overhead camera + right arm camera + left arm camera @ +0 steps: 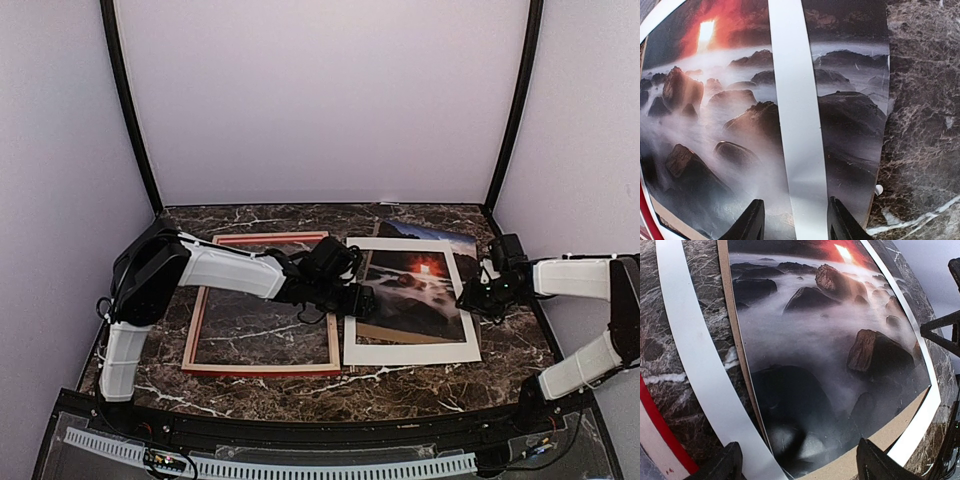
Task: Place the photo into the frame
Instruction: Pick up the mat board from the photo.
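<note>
A: Where's the photo (pixel 415 290)?
B: On the counter (pixel 400 388), lying skewed under the white mat (pixel 410 352). One corner pokes out at the mat's 1 o'clock. A brown board (pixel 400 333) shows at 6 o'clock in the opening.
A: The frame (pixel 260 370)?
B: At the mat's 9 o'clock, with marble showing through it.
A: Jaws?
B: Left jaws are spread wide, released, over the mat's left rail. Right jaws straddle its right rail; I cannot tell if they are gripping.
</note>
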Controlling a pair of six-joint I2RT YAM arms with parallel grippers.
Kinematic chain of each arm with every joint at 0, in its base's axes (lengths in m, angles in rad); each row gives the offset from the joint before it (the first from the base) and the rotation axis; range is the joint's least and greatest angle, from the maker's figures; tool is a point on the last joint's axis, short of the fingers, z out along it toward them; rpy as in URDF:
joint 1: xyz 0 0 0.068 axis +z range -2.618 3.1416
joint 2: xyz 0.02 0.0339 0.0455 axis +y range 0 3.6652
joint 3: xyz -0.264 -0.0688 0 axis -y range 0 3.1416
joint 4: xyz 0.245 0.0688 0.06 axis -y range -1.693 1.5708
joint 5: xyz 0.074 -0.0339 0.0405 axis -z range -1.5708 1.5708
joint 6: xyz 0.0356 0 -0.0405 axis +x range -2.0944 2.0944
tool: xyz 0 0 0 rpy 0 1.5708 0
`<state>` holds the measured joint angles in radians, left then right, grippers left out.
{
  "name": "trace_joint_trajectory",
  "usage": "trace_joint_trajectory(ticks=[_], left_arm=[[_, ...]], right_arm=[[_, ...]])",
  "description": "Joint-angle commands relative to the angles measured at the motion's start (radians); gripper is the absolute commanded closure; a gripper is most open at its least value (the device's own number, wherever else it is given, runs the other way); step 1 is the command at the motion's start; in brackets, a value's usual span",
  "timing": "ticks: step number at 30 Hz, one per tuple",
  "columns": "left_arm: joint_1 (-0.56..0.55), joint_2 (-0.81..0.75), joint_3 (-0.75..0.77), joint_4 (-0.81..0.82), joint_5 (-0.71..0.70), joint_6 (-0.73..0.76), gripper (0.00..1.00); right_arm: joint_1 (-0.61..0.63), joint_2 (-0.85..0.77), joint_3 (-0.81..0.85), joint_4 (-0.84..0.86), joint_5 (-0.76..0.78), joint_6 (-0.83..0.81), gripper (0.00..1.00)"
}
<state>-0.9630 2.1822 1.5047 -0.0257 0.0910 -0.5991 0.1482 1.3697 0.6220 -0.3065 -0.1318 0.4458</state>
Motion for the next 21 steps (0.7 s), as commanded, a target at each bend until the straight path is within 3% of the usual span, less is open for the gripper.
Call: trace_joint_trajectory(ticks=[1,12,21], left_arm=[[-0.014,0.045,0.011,-0.149,-0.064,-0.018,0.19],[-0.014,0.016,-0.013,-0.214,-0.179,-0.025,0.17],[-0.014,0.038,-0.018,-0.196,-0.147,-0.024,0.16]], right_arm=[[-0.006,-0.039,-0.001,0.005,0.046,-0.006,0.56],[-0.006,-0.001,0.002,0.019,0.031,-0.018,0.53],[-0.007,0.032,-0.006,0.036,0.001,-0.018,0.53]])
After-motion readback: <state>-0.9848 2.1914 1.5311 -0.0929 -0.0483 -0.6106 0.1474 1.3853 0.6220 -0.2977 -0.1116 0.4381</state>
